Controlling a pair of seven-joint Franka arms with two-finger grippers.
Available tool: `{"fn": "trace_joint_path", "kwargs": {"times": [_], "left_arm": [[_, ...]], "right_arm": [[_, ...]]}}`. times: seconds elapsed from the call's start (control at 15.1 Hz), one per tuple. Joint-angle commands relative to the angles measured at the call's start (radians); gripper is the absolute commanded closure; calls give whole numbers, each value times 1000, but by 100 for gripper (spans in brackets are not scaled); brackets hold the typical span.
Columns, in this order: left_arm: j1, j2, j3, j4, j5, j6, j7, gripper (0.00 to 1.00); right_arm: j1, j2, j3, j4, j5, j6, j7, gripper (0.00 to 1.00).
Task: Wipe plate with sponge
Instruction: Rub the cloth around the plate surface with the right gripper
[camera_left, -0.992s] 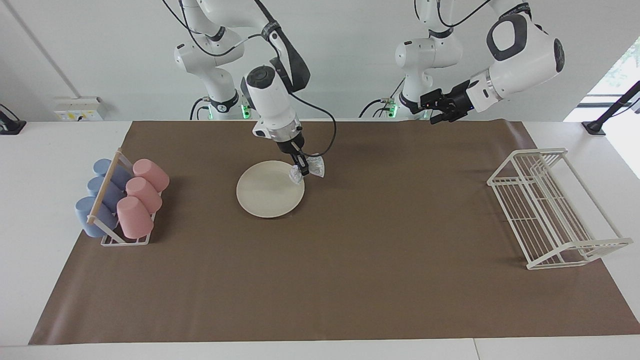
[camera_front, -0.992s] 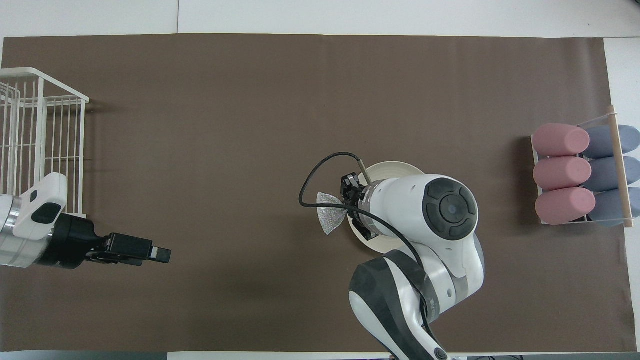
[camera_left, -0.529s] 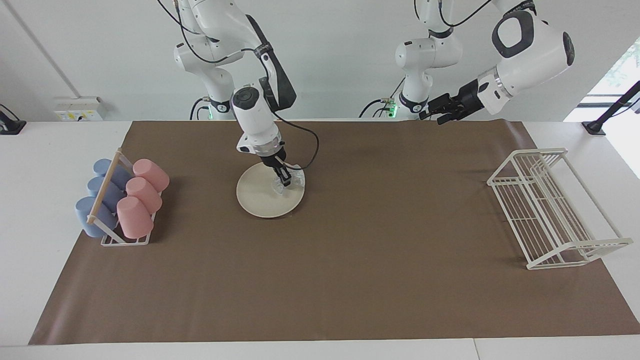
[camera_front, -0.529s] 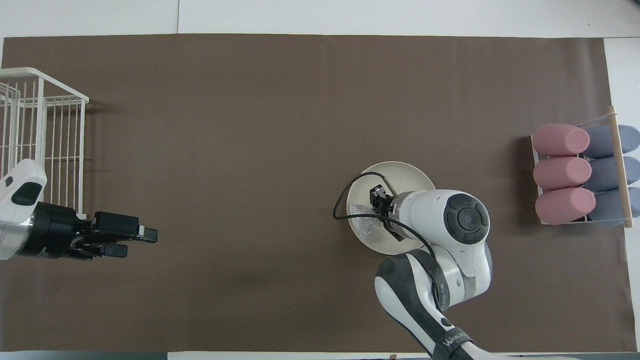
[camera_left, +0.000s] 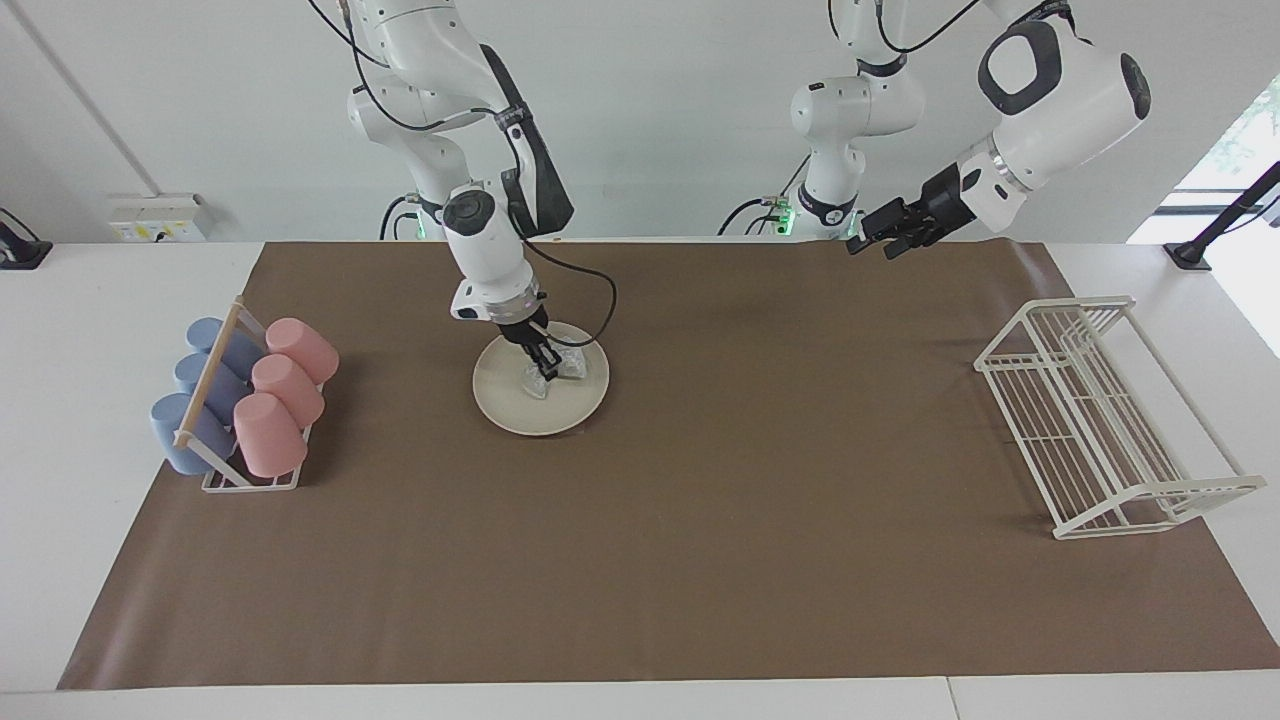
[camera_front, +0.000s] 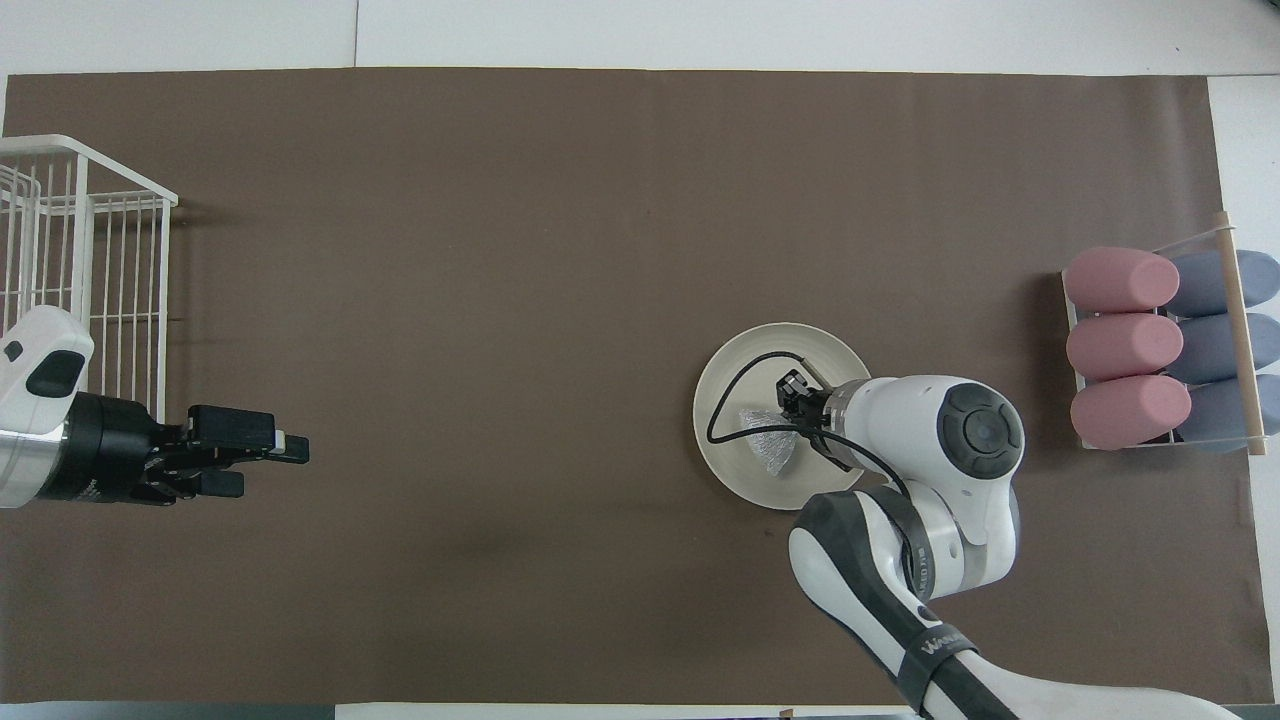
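Note:
The cream-white plate (camera_left: 505, 395) lies on the brown mat, toward the right arm's end of the table; it also shows in the overhead view (camera_front: 740, 380). My right gripper (camera_left: 548, 368) points down onto the plate and is shut on the silvery mesh sponge (camera_left: 571, 366). The sponge rests on the plate's inner surface, near its middle, and shows beside the wrist in the overhead view (camera_front: 768, 452). The right gripper (camera_front: 800, 420) is partly covered there by its own wrist. My left gripper (camera_left: 876, 244) hangs in the air over the mat's edge near its base (camera_front: 290, 455), away from the plate, and waits.
A rack of pink and blue cups (camera_left: 245, 400) stands at the right arm's end (camera_front: 1160, 350). A white wire rack (camera_left: 1100, 420) stands at the left arm's end (camera_front: 70, 290). The brown mat (camera_left: 760, 480) covers the table.
My right gripper has carried the sponge from the plate's rim inward and down onto the plate's middle. My left gripper has moved a little away from its base.

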Motion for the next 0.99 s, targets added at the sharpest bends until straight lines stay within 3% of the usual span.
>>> {"fn": "trace_joint_path", "kwargs": {"times": [0.0,0.26,0.53,0.73,0.93], "left_arm": [[1,12,-7,15,63,19,-15,0],[-7,18,-26,15,94,113,-18,0],[-35,24,-41,19,95,145,-15,0],[-48,24,-73,23,95,153,-18,0],[-50,13,-81,23,95,116,-21,0]], "right_arm": [[-81,5,12,-19,21,19,-138,100],[-66,2,12,-25,21,19,-129,100],[26,-2,12,-33,79,25,-54,100],[92,-2,12,-33,134,50,23,100],[88,-1,12,-33,137,53,13,100]]}}
